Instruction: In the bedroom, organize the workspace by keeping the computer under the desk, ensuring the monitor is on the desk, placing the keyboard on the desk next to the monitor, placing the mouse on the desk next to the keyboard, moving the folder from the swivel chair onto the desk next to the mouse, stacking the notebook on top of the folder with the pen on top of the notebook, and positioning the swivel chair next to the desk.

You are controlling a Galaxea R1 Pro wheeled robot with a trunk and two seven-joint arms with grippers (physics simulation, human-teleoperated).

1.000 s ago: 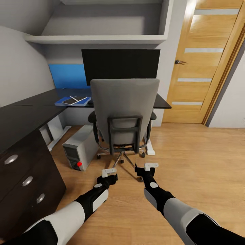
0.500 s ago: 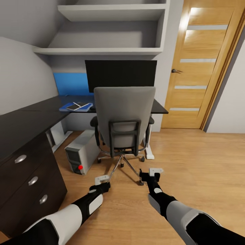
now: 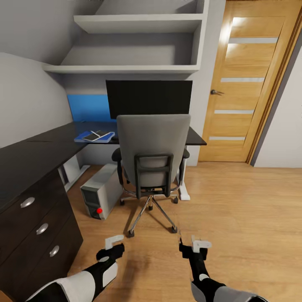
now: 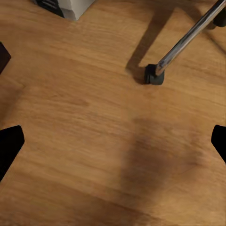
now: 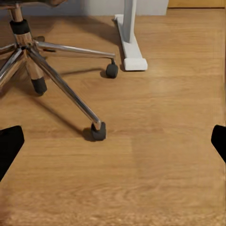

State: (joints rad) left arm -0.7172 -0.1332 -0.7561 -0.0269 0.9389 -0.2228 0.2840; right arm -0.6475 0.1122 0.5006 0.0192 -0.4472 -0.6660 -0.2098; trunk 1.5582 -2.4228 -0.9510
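Both end effectors hang low over the wood floor (image 3: 235, 201), and each one is spread wide with nothing in it. From the head view, the left end effector (image 3: 113, 245) is near the black drawer cabinet (image 3: 33, 214). Its own camera looks down at one caster of the swivel chair (image 4: 154, 75) and a corner of the computer (image 4: 66, 5).

Further back on the left, the blue folder (image 3: 94, 137) lies on the black worktop (image 3: 58, 133), with the dark notebook (image 3: 90, 136) flat on top of it. The computer (image 3: 100, 191) stands on the floor by the worktop's edge, its red light facing the robot.

In the middle, the swivel chair (image 3: 152, 151) sits pushed up to the worktop, its back to the robot. The monitor (image 3: 149, 97) stands on the worktop behind it.

The right end effector (image 3: 196, 247) is just in front of the chair's base. Its camera shows the chrome legs (image 5: 61, 87) and a white foot of the worktop (image 5: 129, 44), which the chair partly hides in the head view. A wooden door (image 3: 247, 84) is on the right.
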